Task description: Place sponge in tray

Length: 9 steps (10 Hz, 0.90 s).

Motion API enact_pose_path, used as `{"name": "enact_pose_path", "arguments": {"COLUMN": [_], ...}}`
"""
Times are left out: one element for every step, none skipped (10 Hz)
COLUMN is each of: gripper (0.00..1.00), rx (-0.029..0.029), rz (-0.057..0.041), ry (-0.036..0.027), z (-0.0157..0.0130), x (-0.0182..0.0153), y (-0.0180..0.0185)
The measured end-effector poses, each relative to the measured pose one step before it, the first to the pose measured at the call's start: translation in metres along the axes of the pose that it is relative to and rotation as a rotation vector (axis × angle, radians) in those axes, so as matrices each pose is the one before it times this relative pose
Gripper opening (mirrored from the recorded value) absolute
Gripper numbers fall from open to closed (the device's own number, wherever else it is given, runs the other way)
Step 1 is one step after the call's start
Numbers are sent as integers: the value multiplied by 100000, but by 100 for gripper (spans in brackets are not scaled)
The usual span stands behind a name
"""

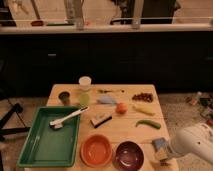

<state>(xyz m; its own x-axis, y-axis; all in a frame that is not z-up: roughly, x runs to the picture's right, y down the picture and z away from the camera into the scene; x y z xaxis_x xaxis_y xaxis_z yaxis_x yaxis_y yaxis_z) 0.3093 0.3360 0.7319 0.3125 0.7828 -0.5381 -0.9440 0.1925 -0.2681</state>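
Currently the gripper (165,153) is hovering at the sponge (159,143) on the table's (125,128) front-right corner; whether it is gripping, I cannot tell. Centring squarely is mattering before carrying it left to the tray (50,146).
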Motion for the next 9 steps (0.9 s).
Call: {"name": "enact_pose_path", "arguments": {"gripper": [68,68,63,54,43,35,23,15,5], "rx": [-133,-275,-363,-441,-549,-388,-604,-300,-184], "rz": [-5,13,-673,-862,-737,-654,-1172,-440,-3], "ry": [483,790,538,434,135,57,90,-166,-601], "z": [177,319,263,197,139,75,86,-10,-213], "x": [43,107,35,-2,26,31,28,61,190], "y": [-6,-43,17,31,-31,-52,-48,-106,-299]}}
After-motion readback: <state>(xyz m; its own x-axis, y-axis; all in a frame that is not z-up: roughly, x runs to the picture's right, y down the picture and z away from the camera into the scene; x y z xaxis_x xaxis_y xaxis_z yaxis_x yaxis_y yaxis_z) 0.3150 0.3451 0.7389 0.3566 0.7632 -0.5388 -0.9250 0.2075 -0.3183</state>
